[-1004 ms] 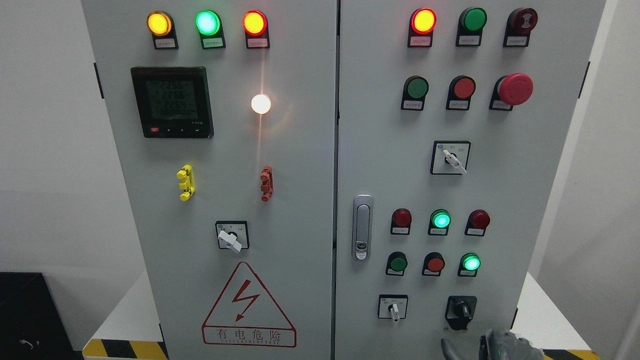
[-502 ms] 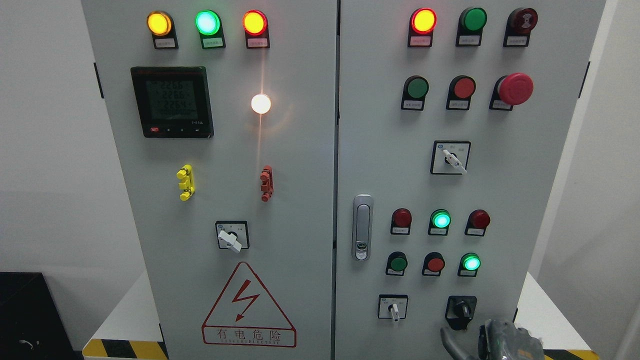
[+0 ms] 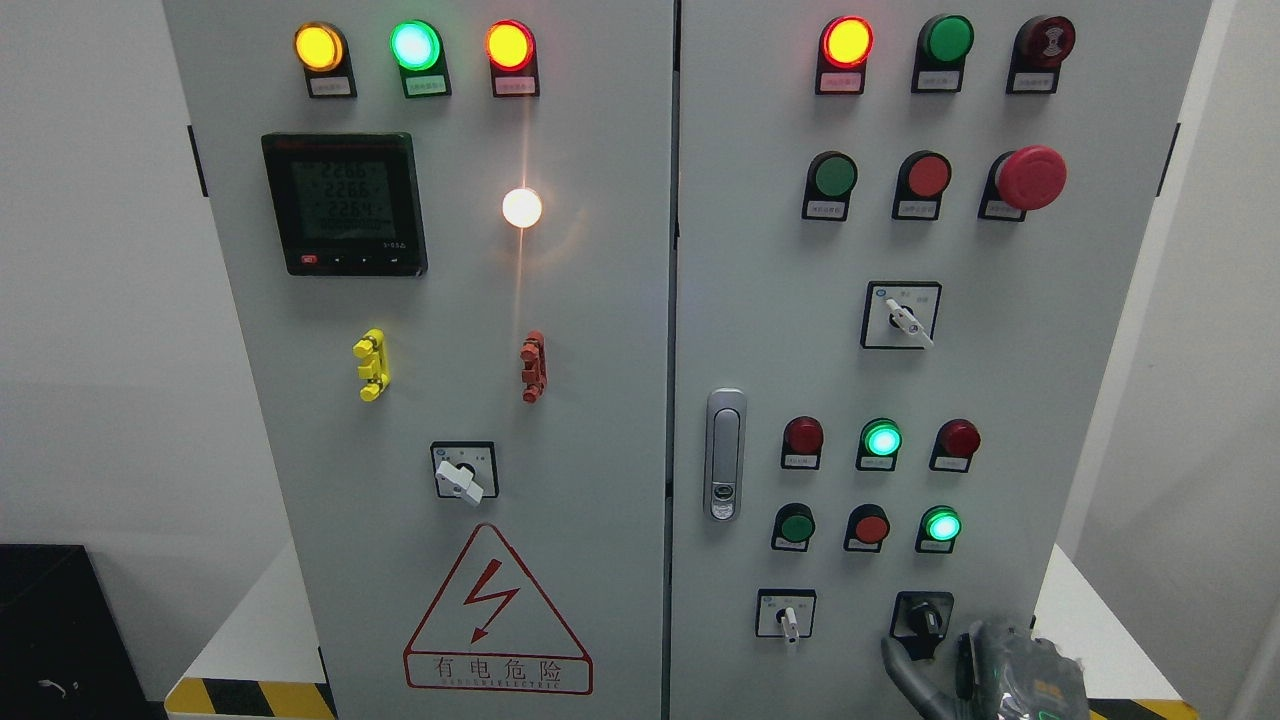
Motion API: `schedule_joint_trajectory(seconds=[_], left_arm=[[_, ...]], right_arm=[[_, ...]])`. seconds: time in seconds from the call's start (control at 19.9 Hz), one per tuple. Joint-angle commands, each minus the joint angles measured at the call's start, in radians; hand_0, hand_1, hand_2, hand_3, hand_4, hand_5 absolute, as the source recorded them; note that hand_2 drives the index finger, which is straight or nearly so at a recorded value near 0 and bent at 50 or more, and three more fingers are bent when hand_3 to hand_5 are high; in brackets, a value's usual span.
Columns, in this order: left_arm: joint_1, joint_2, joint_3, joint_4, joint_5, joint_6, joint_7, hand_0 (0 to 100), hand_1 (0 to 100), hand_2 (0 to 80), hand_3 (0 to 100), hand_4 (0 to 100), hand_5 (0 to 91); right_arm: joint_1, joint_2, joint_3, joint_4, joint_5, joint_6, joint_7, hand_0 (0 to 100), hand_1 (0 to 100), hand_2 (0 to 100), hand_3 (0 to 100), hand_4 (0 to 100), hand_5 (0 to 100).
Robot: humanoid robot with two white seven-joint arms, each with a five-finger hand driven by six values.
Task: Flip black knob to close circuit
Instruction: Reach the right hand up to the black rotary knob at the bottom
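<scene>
1. Head view, the target: the black knob (image 3: 922, 621) sits at the lower right of the right-hand cabinet door (image 3: 760, 250), beside a small white selector switch (image 3: 787, 616) and below a lit green lamp (image 3: 941, 525). Its pointer stands roughly upright.
2. Head view, the hand: the right hand (image 3: 985, 675) comes in at the bottom edge right of the middle. One grey finger (image 3: 903, 668) reaches up to just below the knob's mount, its tip very near or touching; I cannot tell which. The fingers look loosely spread and have hold of nothing. The left hand is out of view.
3. Step in hand: this looks like the approach, with the knob not yet grasped or turned.
4. Next move, as I judge it: raise the hand a little, pinch the knob's ridge between the fingertips, then twist the wrist to rotate it, keeping clear of the white selector switch.
</scene>
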Motion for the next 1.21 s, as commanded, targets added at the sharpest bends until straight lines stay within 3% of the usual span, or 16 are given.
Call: schedule_joint_trajectory(seconds=[0.0,1.15], left_arm=[[0.006,0.000,0.000,0.000,0.000,0.000,0.000,12,56,0.0,0,0,0.0],[0.006,0.000,0.000,0.000,0.001,0.000,0.000,12,56,0.0,0,0,0.0]], right_arm=[[-0.005,-0.003,-0.009,0.021,0.007,0.000,-0.005,0,0,94,100,99,99],[-0.023,-0.005,-0.069,0.017,0.001,0.002,-0.007,0,0,93,100,99,99]])
